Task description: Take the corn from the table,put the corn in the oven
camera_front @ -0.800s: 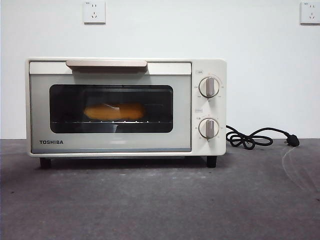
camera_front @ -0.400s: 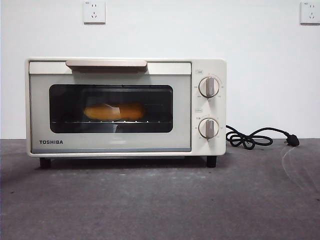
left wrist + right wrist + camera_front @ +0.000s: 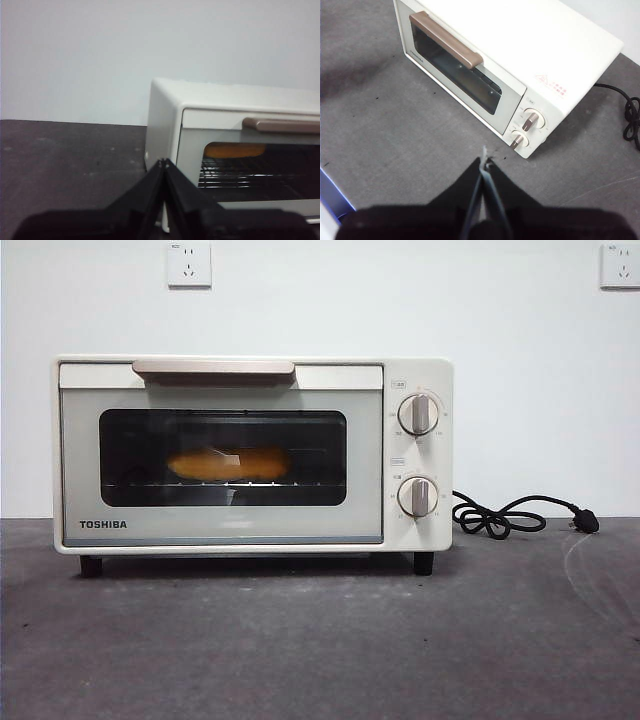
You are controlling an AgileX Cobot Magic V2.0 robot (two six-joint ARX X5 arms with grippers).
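Note:
The cream-white oven (image 3: 250,453) stands on the dark grey table (image 3: 320,640) with its door closed. Behind the dark glass the yellow-orange corn (image 3: 230,463) lies on the wire rack, and it also shows through the window in the left wrist view as the corn (image 3: 234,150). My left gripper (image 3: 163,162) is shut and empty, held off the oven's (image 3: 220,130) left front corner. High above the table in front of the oven (image 3: 510,55), my right gripper (image 3: 483,162) is shut with nothing in it. Neither gripper appears in the front view.
A black power cord (image 3: 510,515) with its plug lies on the table to the right of the oven, also seen as the cord (image 3: 632,117). Two wall sockets (image 3: 189,263) sit on the white wall behind. The table's near edge (image 3: 330,197) shows at one side.

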